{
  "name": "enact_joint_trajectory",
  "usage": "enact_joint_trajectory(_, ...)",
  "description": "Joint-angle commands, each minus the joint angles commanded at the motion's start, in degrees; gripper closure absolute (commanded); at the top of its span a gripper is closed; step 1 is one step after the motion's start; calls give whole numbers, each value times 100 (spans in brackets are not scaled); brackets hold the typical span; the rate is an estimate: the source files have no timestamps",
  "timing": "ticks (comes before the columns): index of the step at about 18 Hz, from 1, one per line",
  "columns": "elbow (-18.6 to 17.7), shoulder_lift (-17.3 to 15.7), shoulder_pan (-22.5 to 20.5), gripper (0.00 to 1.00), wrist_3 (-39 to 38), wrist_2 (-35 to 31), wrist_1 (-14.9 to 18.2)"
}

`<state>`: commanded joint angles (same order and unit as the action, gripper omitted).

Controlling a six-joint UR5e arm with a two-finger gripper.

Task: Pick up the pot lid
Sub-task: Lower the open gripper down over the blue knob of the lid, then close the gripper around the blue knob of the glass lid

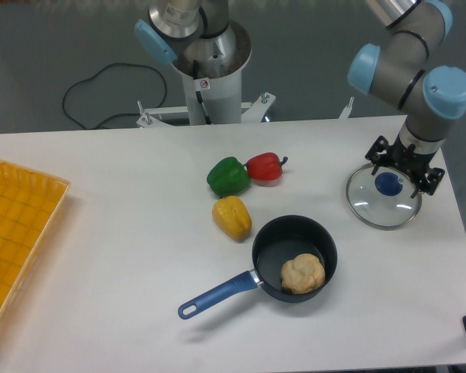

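The pot lid (pixel 383 203) is a round glass disc with a metal rim and a blue knob (pixel 388 184). It lies flat on the white table at the right. My gripper (pixel 404 169) hangs directly over it, pointing down, with its black fingers spread on either side of the knob. It looks open, and the knob shows between the fingers without being pinched. The arm's wrist hides the lid's far edge.
A dark pot (pixel 295 258) with a blue handle (pixel 217 295) holds a pale lump of food (pixel 302 273) at front centre. Green (pixel 228 176), red (pixel 265 168) and yellow (pixel 231 217) peppers lie mid-table. A yellow tray (pixel 15 233) sits at the left edge. The robot base (pixel 210 70) is behind.
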<state>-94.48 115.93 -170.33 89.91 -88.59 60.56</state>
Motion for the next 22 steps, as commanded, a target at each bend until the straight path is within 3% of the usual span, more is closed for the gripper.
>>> enact_joint_trajectory(8, -71, 9, -79, 0, 132, 18, -18)
enact_joint_trajectory(13, -71, 140, -79, 0, 132, 26, -298)
enact_joint_trajectory(22, -167, 149, -88, 0, 132, 18, -343)
